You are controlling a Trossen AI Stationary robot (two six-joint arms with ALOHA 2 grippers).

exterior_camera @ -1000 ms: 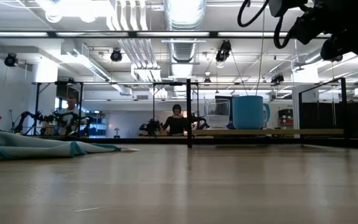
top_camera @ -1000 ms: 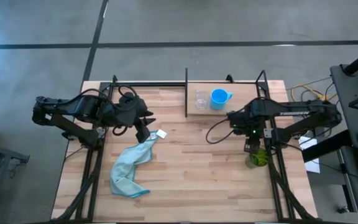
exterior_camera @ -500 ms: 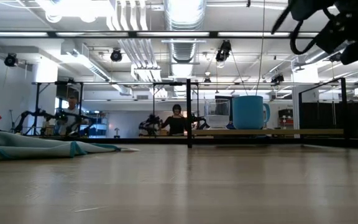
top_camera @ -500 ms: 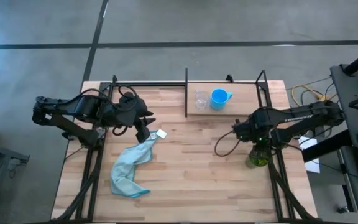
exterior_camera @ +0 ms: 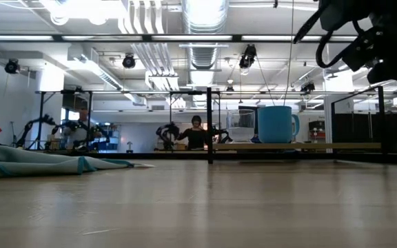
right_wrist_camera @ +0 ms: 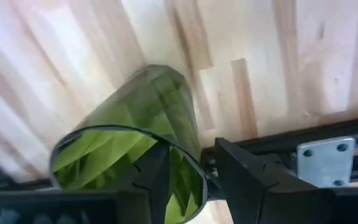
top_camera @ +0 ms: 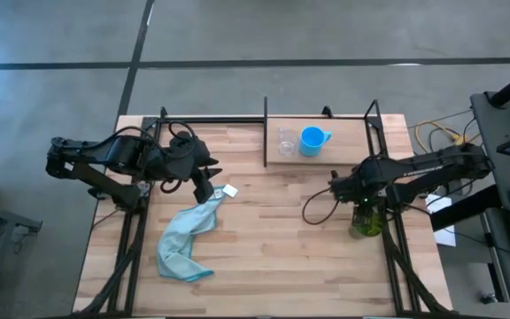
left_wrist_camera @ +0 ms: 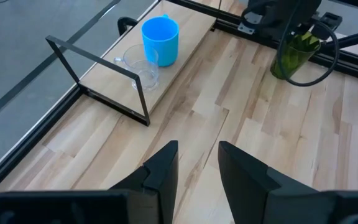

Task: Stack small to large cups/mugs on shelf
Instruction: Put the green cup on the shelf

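1. Vessels, three in all: one clear cup (top_camera: 286,142), one bright blue mug (top_camera: 312,140) with a handle, and one olive-green cup (top_camera: 367,225).
2. The clear cup and the blue mug stand upright side by side, nearly touching, on the shelf (top_camera: 348,143), a pale wooden board at the table's far edge framed by thin black rods.
3. The olive-green cup stands on the tabletop near the table's right edge, well apart from the shelf and beside the black rail there.
4. Right gripper (top_camera: 362,209): directly above the green cup. In the right wrist view its two dark fingers (right_wrist_camera: 244,180) stand apart, one crossing the cup's rim (right_wrist_camera: 129,140) and one just outside the wall; they are not clamped on the glass.
5. Left gripper (top_camera: 204,185): waits over the left half of the table, fingers (left_wrist_camera: 165,171) apart and holding nothing, at the upper corner of the cloth.
6. One light blue cloth (top_camera: 184,239) lies crumpled on the left half; a small white tag (top_camera: 230,190) shows at its upper tip.
7. Surface: a butcher-block table (top_camera: 264,266) of light planks, with black frame rails along the sides.
8. Room: grey concrete floor around the table; in the low view, ceiling ducts (exterior_camera: 205,17), strip lights, and a seated person (exterior_camera: 196,134) far behind the shelf. A second figure farther left is too small to make out.
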